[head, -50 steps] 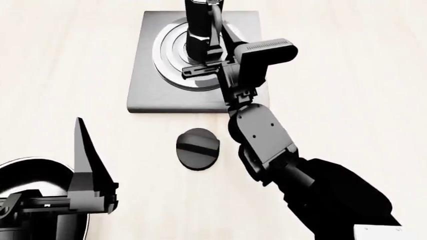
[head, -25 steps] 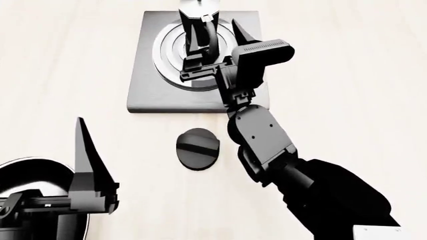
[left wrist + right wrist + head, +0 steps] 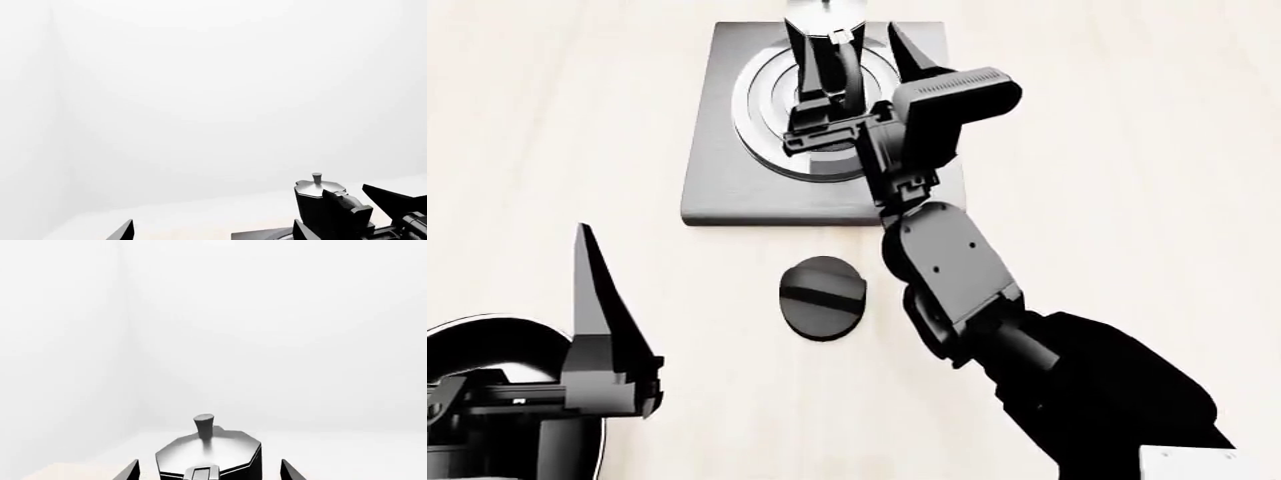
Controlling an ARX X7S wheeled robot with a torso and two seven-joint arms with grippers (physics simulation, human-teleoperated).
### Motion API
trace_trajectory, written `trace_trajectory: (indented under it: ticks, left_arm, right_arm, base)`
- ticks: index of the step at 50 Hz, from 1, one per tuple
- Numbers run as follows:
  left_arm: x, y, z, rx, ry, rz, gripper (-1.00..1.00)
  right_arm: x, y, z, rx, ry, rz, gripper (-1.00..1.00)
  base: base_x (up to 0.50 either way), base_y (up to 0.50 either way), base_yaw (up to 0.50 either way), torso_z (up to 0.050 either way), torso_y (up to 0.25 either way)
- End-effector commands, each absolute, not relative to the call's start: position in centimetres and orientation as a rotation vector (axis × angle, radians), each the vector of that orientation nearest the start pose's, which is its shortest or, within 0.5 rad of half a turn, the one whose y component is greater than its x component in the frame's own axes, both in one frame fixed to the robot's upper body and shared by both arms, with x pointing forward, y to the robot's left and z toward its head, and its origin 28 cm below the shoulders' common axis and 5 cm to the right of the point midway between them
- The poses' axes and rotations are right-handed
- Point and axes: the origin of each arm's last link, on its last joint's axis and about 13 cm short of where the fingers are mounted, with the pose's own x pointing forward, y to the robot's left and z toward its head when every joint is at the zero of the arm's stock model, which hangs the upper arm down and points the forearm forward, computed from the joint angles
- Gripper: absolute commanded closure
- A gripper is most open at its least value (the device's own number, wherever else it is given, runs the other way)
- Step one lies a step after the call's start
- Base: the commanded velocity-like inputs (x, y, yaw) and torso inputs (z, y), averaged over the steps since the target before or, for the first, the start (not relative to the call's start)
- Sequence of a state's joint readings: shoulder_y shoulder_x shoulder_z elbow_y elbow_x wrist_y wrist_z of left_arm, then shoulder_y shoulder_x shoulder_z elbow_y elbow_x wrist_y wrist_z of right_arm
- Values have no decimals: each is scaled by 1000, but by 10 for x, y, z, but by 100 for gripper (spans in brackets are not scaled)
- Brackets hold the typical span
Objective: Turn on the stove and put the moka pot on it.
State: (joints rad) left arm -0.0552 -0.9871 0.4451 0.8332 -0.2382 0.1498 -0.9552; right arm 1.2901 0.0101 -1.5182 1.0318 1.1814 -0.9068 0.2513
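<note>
Arms first. I see my right arm reaching from the lower right of the head view, forearm angled up and inward, wrist bent forward over the stove (image 3: pixel 723 150). The right tool (image 3: pixel 857 55) hangs over the burner rings with its two fingers spread wide, one on each side of the moka pot (image 3: pixel 825 70). I see a gap between the right-hand finger and the pot body in the head view, so the tool has hold of nothing. The right wrist view confirms this: the moka pot (image 3: pixel 208 454) sits centred between the two finger tips, its silvery lid and top knob upright, with clear space on both sides.

The moka pot stands upright on the raised burner rings at the centre of the stove plate. Its side handle faces the robot.

The knob (image 3: pixel 822 298) lies on the tabletop (image 3: pixel 1121 150) just in front of the stove plate, apart from it.

My left arm is held low at the lower left of the head view. The left tool (image 3: pixel 594 330) points forward, fingers parted and empty, above the rim of the frying pan (image 3: pixel 481 345). The left wrist view shows the moka pot (image 3: pixel 320 202) from the side, well apart.
</note>
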Motion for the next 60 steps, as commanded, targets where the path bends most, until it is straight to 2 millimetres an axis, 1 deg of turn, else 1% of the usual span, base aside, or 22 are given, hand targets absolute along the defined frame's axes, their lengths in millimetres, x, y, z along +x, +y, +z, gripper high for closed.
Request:
trace_trajectory:
  ticks: [1, 3, 8, 9, 10, 14, 15, 18, 19, 22, 23, 27, 29, 31, 34, 36, 38, 44, 50, 51, 56, 60]
  left_arm:
    - [153, 245, 189, 135, -763, 74, -100]
    - [154, 247, 197, 137, -775, 82, -100]
    - [156, 246, 205, 147, -791, 81, -100]
    - [156, 246, 209, 151, -798, 80, -100]
    - [156, 246, 211, 153, -801, 79, -100]
    - [159, 245, 227, 177, -826, 77, -100]
    - [161, 246, 235, 189, -841, 89, -100]
    - [164, 246, 249, 200, -866, 97, -100]
    - [164, 247, 258, 209, -889, 96, -100]
    - [167, 248, 273, 215, -923, 103, -100]
    - [167, 248, 282, 226, -949, 93, -100]
    - [168, 247, 297, 244, -980, 90, -100]
    - [168, 247, 309, 246, -998, 90, -100]
    - [167, 246, 315, 254, -1010, 87, -100]
    - [166, 246, 327, 265, -1027, 82, -100]
    - [166, 246, 332, 264, -1036, 83, -100]
    - [162, 246, 340, 274, -1056, 77, -100]
    - [157, 244, 358, 293, -1089, 64, -100]
    - [148, 241, 373, 313, -1126, 54, -100]
    - [146, 241, 376, 318, -1133, 53, -100]
    - [138, 240, 384, 332, -1156, 50, -100]
    - [129, 239, 391, 342, -1184, 46, -100]
  right_arm:
    - [393, -3, 234, 124, -783, 405, -100]
    - [385, -7, 250, 130, -821, 415, -100]
    - [372, -11, 272, 129, -867, 435, -100]
    - [368, -13, 280, 131, -888, 441, -100]
    - [366, -14, 284, 131, -898, 443, -100]
    - [353, -17, 307, 149, -948, 446, -100]
    - [350, -19, 317, 144, -961, 423, -100]
    - [342, -20, 333, 140, -987, 394, -100]
    - [335, -21, 344, 123, -1022, 367, -100]
    - [323, -25, 360, 135, -1063, 343, -100]
    - [315, -28, 371, 138, -1085, 326, -100]
    - [303, -34, 387, 124, -1127, 294, -100]
    - [294, -42, 401, 156, -1146, 270, -100]
    - [288, -45, 407, 148, -1165, 268, -100]
    - [276, -52, 422, 152, -1194, 234, -100]
    - [272, -56, 428, 166, -1200, 220, -100]
    - [262, -61, 437, 156, -1221, 189, -100]
    - [244, -73, 453, 138, -1258, 140, -100]
    - [223, -90, 468, 99, -1302, 69, -100]
    - [217, -95, 471, 103, -1305, 54, -100]
    - [205, -110, 477, 97, -1322, -16, -100]
    - [190, -123, 475, 86, -1334, -70, -100]
  base:
    - [0, 0, 0, 0, 0]
    - [0, 0, 0, 0, 0]
    - [0, 0, 0, 0, 0]
    - [0, 0, 0, 0, 0]
    - [0, 0, 0, 0, 0]
    - [0, 0, 0, 0, 0]
    - [0, 0, 0, 0, 0]
    - [0, 0, 0, 0, 0]
    - [0, 0, 0, 0, 0]
    - [0, 0, 0, 0, 0]
    - [0, 0, 0, 0, 0]
    - [0, 0, 0, 0, 0]
    - [0, 0, 0, 0, 0]
    - [0, 0, 0, 0, 0]
    - [0, 0, 0, 0, 0]
    - [0, 0, 0, 0, 0]
    - [0, 0, 0, 0, 0]
    - [0, 0, 0, 0, 0]
    - [0, 0, 0, 0, 0]
    - [0, 0, 0, 0, 0]
    - [0, 0, 0, 0, 0]
    - [0, 0, 0, 0, 0]
